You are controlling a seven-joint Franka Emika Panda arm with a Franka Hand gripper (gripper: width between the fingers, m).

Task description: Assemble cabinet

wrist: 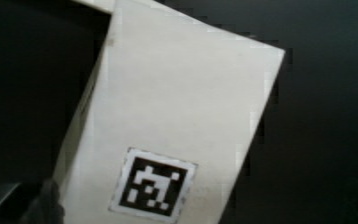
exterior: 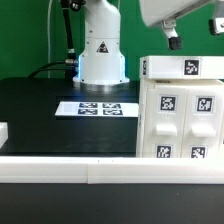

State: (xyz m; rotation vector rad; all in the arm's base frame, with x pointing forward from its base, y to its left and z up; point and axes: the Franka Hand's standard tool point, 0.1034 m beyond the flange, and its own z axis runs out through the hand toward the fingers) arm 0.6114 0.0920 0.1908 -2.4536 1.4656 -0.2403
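Observation:
The cabinet (exterior: 180,112) is a large white box on the black table at the exterior view's right, with knobbed panels and several black-and-white tags on its front and top. My gripper (exterior: 172,40) hangs just above its top near the back edge. Its fingers look dark and wide apart, and they are open. In the wrist view a white tagged face of the cabinet (wrist: 185,110) fills the frame at a tilt. A dark blurred shape, perhaps a fingertip (wrist: 5,205), sits at the picture's edge. Nothing shows between the fingers.
The marker board (exterior: 95,108) lies flat mid-table in front of the robot base (exterior: 100,55). A white rail (exterior: 100,170) runs along the table's front edge. A small white piece (exterior: 3,131) shows at the exterior view's far left.

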